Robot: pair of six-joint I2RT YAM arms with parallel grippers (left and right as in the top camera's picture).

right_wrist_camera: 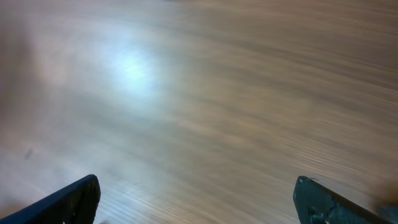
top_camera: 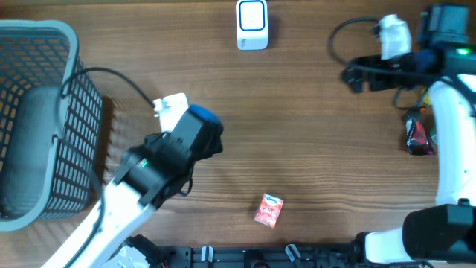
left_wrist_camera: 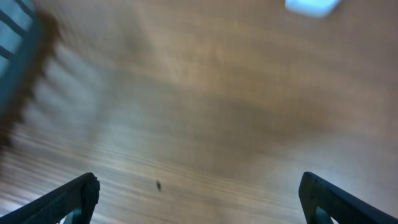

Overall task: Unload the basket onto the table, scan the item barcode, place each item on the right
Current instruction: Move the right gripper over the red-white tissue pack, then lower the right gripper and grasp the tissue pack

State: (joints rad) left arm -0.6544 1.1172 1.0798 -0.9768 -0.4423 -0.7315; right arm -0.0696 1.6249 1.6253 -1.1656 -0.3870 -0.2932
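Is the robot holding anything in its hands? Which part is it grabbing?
Nothing. The left hand and the right hand are both open and empty. The pink packet lies alone on the table.

1. A brown wooden table (top_camera: 312,149), its grain running side to side, filled the whole view.
2. A soft, pale patch of light (right_wrist_camera: 134,68) lay on its surface.
3. A black rail (top_camera: 253,257) ran along its near edge.

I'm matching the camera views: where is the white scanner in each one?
Overhead: white scanner, top edge, centre.
Left wrist: blurred white patch, top right, probably it.
Right wrist: not in it.
Shared landmark: grey basket, left side in overhead and left wrist.
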